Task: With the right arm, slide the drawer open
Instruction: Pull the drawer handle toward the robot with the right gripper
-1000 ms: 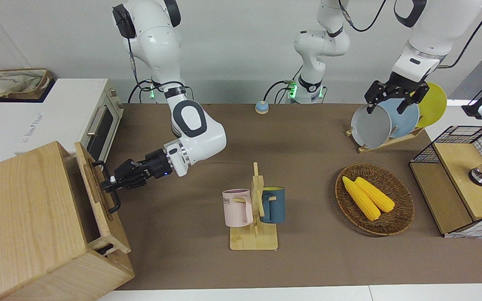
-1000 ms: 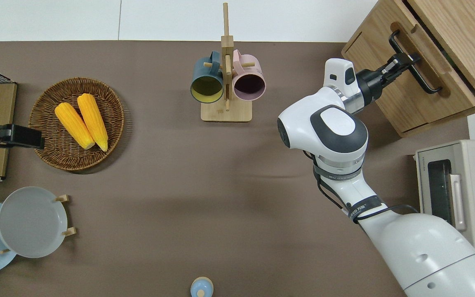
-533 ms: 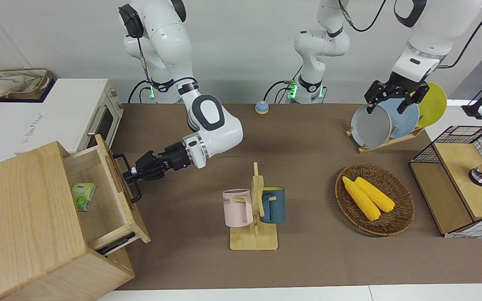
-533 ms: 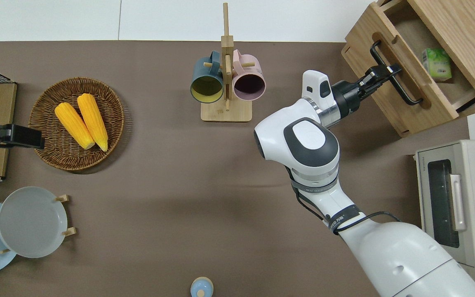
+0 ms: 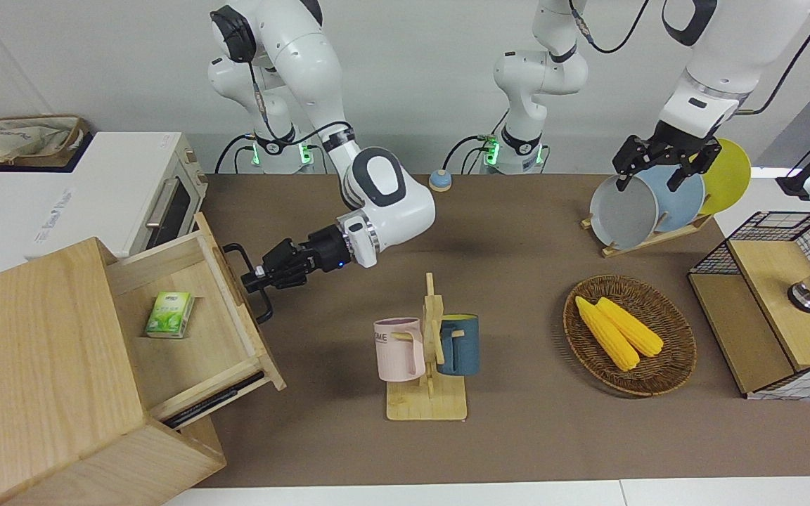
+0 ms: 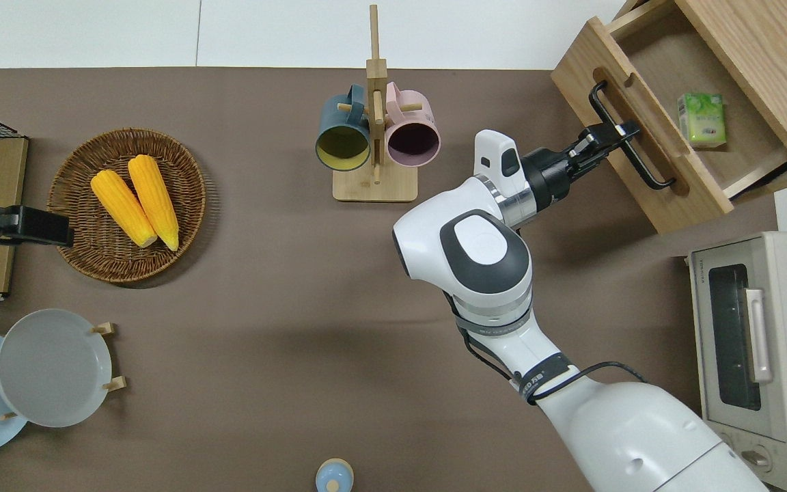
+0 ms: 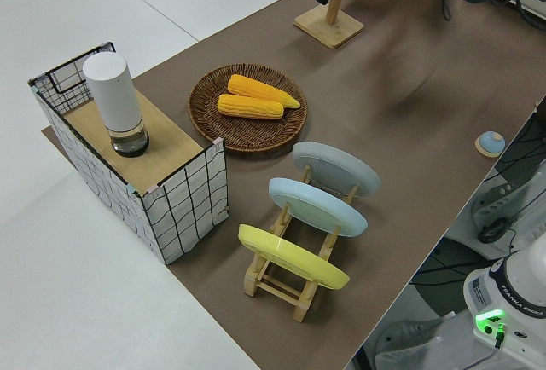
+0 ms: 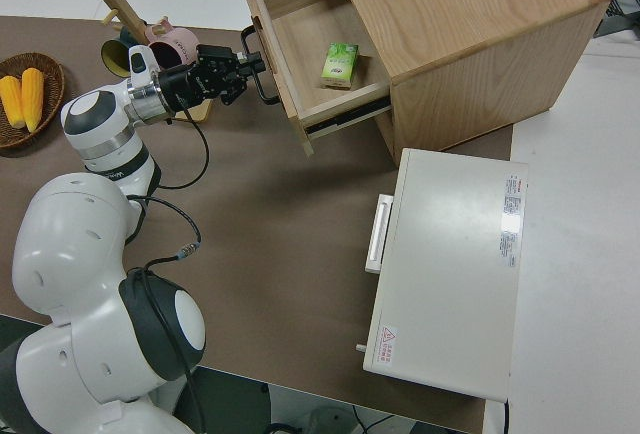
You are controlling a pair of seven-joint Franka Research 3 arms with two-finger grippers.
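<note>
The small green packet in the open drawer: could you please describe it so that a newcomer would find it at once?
Start at the big pale wooden cabinet at the right arm's end of the table. Its drawer is pulled out, the right claw shut on the black handle. The green packet lies flat on the drawer floor, the only thing visible inside and the only green item there.

drawer (image 5: 187,330) pulled farther out by right tool (image 5: 256,275); green packet (image 5: 170,315) uncovered

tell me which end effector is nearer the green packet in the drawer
Right. The right end effector is shut on the drawer's black bar handle, just across the drawer front from the green packet. The left arm is parked at the opposite end of the table.
</note>
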